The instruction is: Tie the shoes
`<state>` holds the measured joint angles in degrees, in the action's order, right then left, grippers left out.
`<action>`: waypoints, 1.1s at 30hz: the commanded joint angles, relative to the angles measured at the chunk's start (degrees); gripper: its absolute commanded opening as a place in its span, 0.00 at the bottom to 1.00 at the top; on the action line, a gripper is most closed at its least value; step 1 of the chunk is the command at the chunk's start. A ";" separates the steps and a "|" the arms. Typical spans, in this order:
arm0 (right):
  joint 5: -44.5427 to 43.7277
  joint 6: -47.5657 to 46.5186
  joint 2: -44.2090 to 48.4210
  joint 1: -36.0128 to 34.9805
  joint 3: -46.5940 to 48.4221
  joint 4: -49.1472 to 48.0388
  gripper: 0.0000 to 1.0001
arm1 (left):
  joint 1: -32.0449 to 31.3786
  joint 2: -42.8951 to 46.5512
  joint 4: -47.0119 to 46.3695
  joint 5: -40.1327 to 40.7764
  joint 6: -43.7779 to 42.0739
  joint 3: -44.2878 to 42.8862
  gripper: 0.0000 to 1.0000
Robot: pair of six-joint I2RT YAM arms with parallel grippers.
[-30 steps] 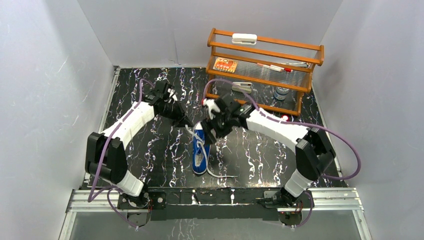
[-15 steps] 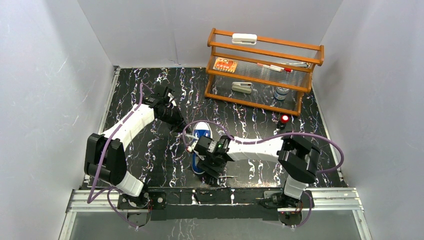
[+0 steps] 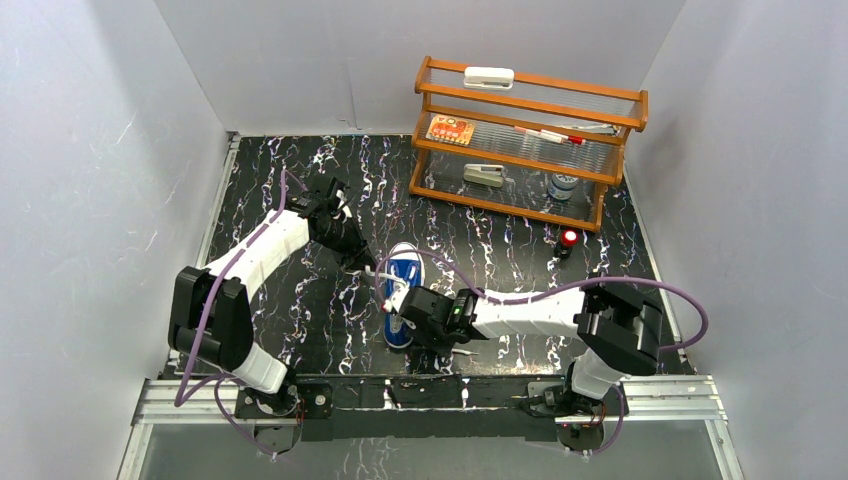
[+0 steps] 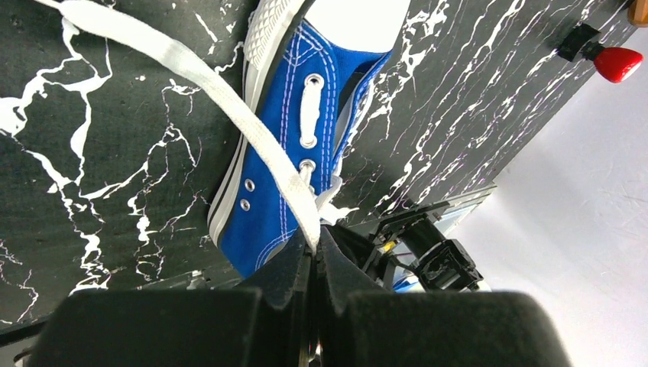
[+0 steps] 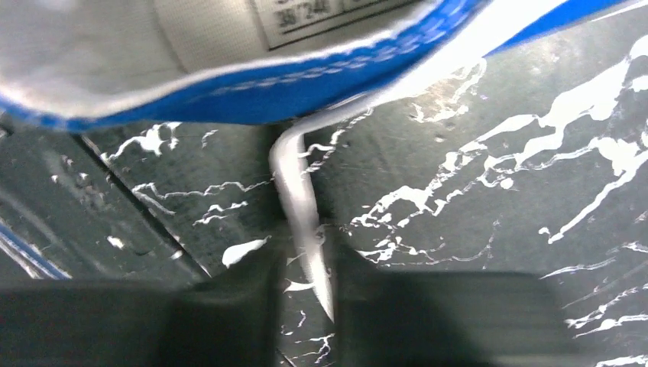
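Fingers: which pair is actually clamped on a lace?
The left fingers, shut on the lace crossing the sneaker's side. The right fingers only straddle the other lace, table showing in the gap.

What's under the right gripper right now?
From above, the right gripper is over the table just right of the sneaker's heel. Its wrist view shows a white lace between the jaws, table below.

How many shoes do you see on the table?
1. The blue canvas sneaker lies near the middle of the table, left claw pinching its white lace. No second shoe shows.
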<state>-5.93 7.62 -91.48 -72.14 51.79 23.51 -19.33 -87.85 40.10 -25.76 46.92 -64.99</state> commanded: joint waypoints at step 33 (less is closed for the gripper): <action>29.92 2.58 17.36 27.42 18.57 1.71 0.00 | 0.40 20.52 -2.82 7.99 -14.98 8.17 0.86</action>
<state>18.52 11.70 -74.39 -46.61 67.09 23.66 -19.18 -70.61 45.98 -13.52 38.87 -56.23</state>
